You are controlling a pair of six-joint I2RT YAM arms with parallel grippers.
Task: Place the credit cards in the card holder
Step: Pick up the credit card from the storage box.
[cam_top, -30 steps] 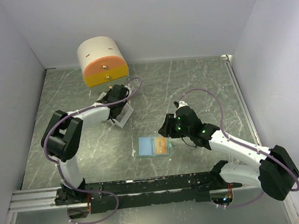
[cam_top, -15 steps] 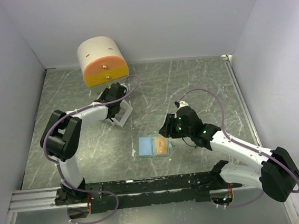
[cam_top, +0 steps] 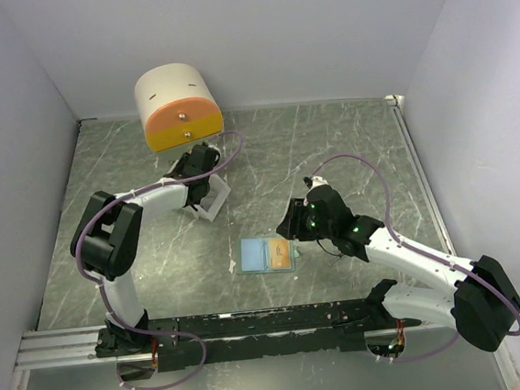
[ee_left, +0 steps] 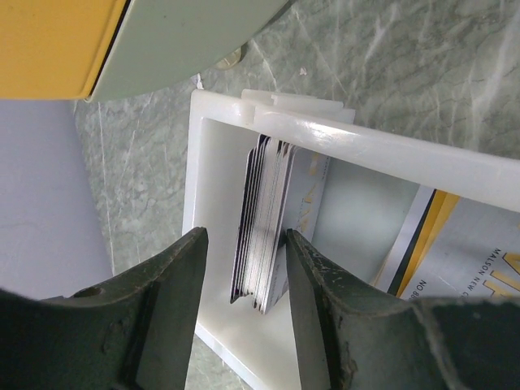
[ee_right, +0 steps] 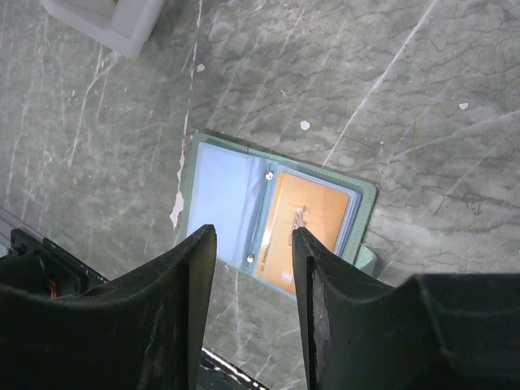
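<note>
- Credit cards [ee_left: 264, 227]: a stack standing on edge inside the white box [ee_left: 366, 150]. The box sits well apart from the card holder [cam_top: 258, 255], off its far-left corner.
- Left tool [ee_left: 244, 256]: fingers spread and straddling the stack. One finger looks to be against the stack's face, and a gap shows on the other side. Nothing is pinched yet.
- Right tool [ee_right: 253, 244]: spread and empty, hovering above the card holder. The holder lies open on the table [cam_top: 330, 151], with an orange card [ee_right: 305, 223] already in one half.
- Risk: closing across the whole stack would lift several cards together. They are thin and probably slick, so they could fan out or slip free over the table.
- Risk: the fingers sit close to the box wall. A lift that catches the wall could tip or drag the box, which looks light.
- Risk: the card holder lies loose. Pushing a card into a pocket could shove it away unless the right tool pins it.
- Risk: the mouth of the empty pocket is too faint to make out. A card arriving tilted may ride over it.
</note>
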